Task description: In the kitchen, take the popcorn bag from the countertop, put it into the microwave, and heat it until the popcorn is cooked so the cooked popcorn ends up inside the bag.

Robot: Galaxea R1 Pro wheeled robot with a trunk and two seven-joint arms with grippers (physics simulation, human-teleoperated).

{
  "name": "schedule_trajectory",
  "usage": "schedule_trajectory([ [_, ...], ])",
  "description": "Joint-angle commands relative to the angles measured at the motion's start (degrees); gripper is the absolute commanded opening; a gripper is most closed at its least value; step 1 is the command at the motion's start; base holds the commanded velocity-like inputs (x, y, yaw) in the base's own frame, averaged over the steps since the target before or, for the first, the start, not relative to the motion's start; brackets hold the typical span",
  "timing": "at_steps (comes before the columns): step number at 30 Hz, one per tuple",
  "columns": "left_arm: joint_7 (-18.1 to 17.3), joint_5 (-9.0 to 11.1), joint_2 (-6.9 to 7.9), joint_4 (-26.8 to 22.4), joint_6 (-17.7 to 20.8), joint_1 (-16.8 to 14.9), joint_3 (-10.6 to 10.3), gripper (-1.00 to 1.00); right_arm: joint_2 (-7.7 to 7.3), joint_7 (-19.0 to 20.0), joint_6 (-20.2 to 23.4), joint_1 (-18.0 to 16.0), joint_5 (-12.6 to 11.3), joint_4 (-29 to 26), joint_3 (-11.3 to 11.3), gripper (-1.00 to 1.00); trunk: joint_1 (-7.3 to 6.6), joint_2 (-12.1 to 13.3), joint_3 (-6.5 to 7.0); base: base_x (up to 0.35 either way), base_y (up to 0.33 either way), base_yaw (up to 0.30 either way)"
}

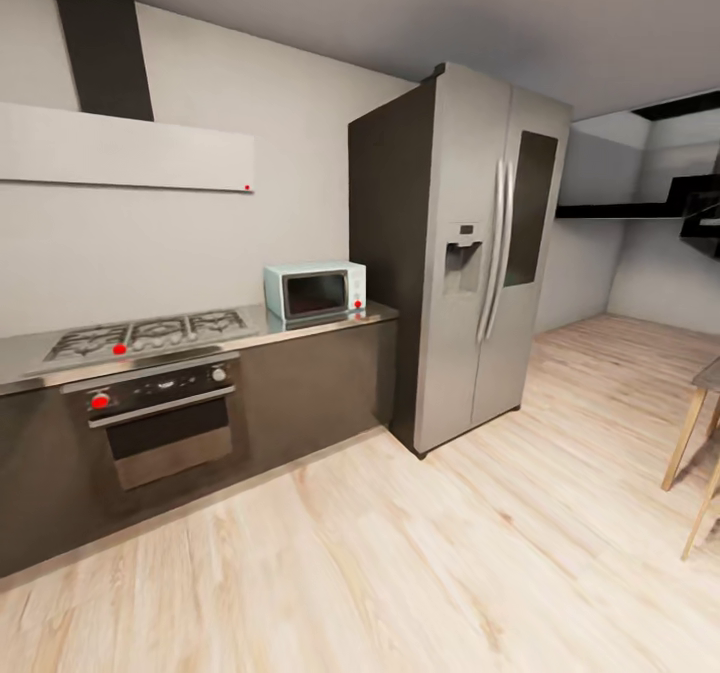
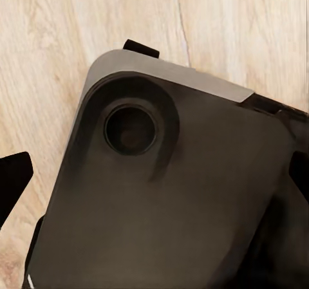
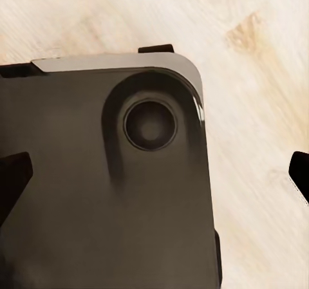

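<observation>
In the left wrist view the left gripper shows as two dark fingertips at opposite edges of the picture, spread wide with nothing between them; below it lies a corner of the robot's dark base with a round recess, on the wood floor. The right wrist view gives the same: the right gripper has its dark fingertips far apart and empty, above another rounded corner of the base and pale floor. The head view gives the room instead: a mint-blue microwave, door closed, sits at the right end of the steel countertop, just beside a tall steel fridge. Further left are the gas hob, the oven under it, and a hood on the wall. Through the microwave's dark glass I cannot tell what is inside. A wooden table leg stands at the right edge.
</observation>
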Motion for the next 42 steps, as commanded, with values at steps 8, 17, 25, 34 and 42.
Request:
schedule_trajectory([
  [8,0.13,-4.68,-0.14,0.14,-0.09,0.0,-1.56,1.0,0.01,-0.14,-0.24,-0.02,-0.18,0.09,-0.14,1.0,0.04,-0.02,-0.04,0.326,0.0,0.0],
  [17,0.15,-4.81,-0.14,0.1,-0.16,0.0,-1.59,1.0,0.04,-0.35,-0.06,-0.02,-0.67,0.09,-0.38,1.0,0.04,-0.02,-0.06,0.326,0.0,0.0],
  [25,0.15,-4.82,-0.15,0.08,-0.18,0.0,-1.57,1.0,-0.02,-0.37,-0.46,-0.02,-0.88,0.09,-0.48,1.0,0.04,-0.02,-0.7,0.326,0.0,0.0],
  [34,0.21,-4.82,-0.22,0.13,-0.18,0.0,-1.5,1.0,0.0,-0.34,-0.64,-0.02,-0.88,0.09,-0.48,1.0,0.04,-0.02,-1.02,0.326,0.0,0.0],
  [42,0.22,-4.82,-0.49,0.15,-0.18,0.0,-1.5,1.0,0.0,-0.37,-0.57,-0.02,-0.86,0.09,-0.48,1.0,0.04,-0.02,-1.02,0.326,-0.082,0.0],
])
